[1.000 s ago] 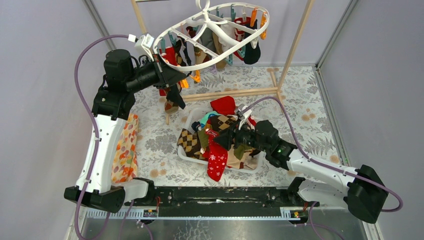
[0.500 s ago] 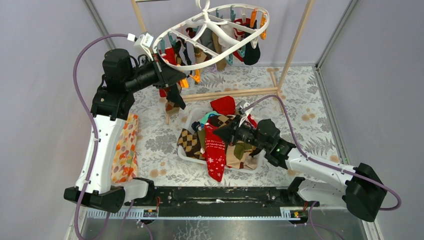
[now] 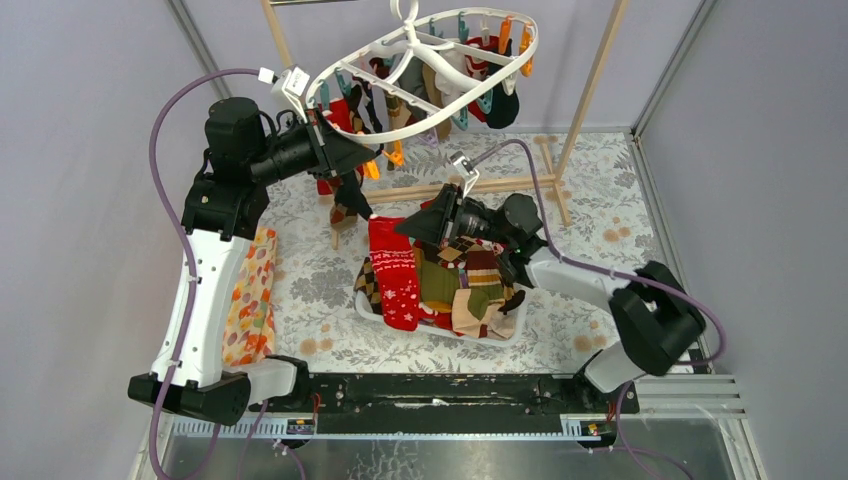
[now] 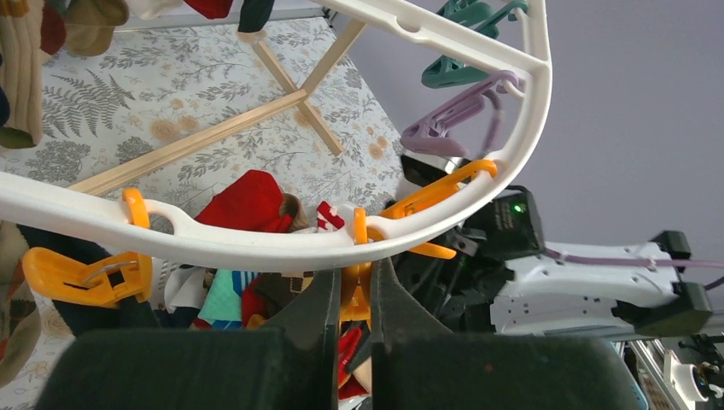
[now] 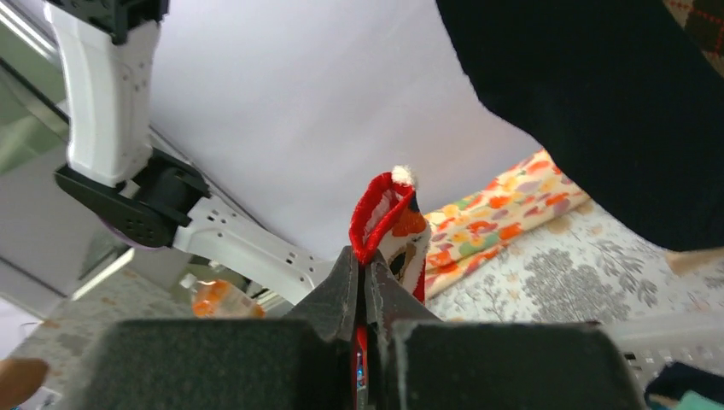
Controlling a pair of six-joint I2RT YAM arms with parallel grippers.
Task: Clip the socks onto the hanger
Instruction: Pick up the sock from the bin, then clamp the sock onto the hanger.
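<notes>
The white oval hanger (image 3: 528, 48) hangs at the back with several socks (image 3: 440, 95) clipped under it. My left gripper (image 3: 366, 160) is shut on an orange clip (image 4: 357, 290) just below the hanger's rim (image 4: 256, 248). My right gripper (image 3: 408, 226) is shut on the cuff (image 5: 380, 213) of a red snowflake sock (image 3: 395, 275), which hangs down over the pile. More mixed socks (image 3: 475, 285) lie heaped in the white basket (image 3: 490, 340). The right gripper stands below and right of the left one, apart from it.
A light wooden pole frame (image 3: 592, 85) holds the hanger, and its base bar (image 3: 480, 187) crosses the floral mat. An orange floral cloth (image 3: 250, 300) lies by the left arm. More orange (image 4: 81, 278), purple (image 4: 452, 120) and teal (image 4: 465, 64) clips dangle along the rim.
The right gripper shut on the red sock in the basket, then lifted it up and left toward the left gripper. The left arm and its clip stayed put.
</notes>
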